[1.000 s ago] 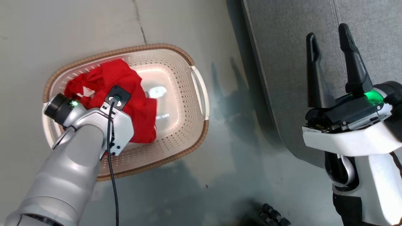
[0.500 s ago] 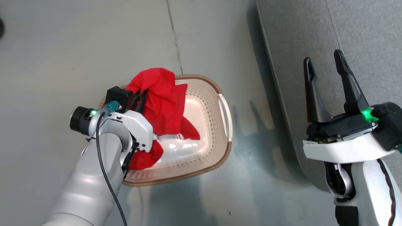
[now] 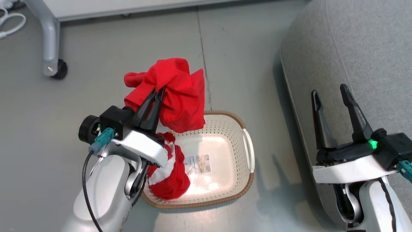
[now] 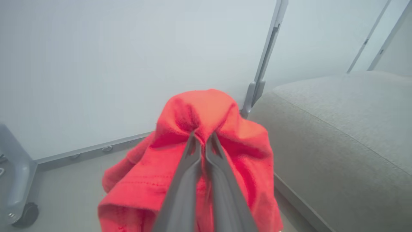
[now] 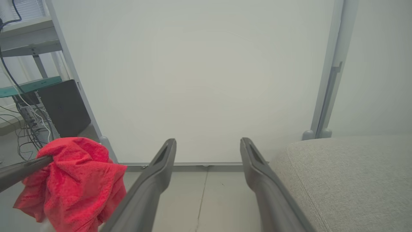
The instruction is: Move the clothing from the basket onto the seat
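Note:
My left gripper (image 3: 158, 91) is shut on the red clothing (image 3: 180, 93), which hangs bunched above the basket (image 3: 248, 151). A lower red-and-white part (image 3: 169, 175) trails down over the basket's near left corner; whether it is the same garment I cannot tell. The left wrist view has the two fingers pinched together in the clothing (image 4: 209, 109). My right gripper (image 3: 330, 93) is open and empty beside the grey seat (image 3: 370, 48). In the right wrist view the right gripper (image 5: 207, 143) frames the floor, with the clothing (image 5: 77, 180) at lower left and the seat (image 5: 347, 174) at right.
A barcode sticker (image 3: 197, 163) lies on the basket's bare floor. A grey frame leg with a black caster (image 3: 59, 69) stands at far left. A white panel (image 5: 199, 80) rises behind; shelves with cables (image 5: 29, 106) stand to its left.
The left gripper has lifted the red clothing up out of the basket. The head camera has tilted up, so the whole picture has shifted. The right gripper stays open.

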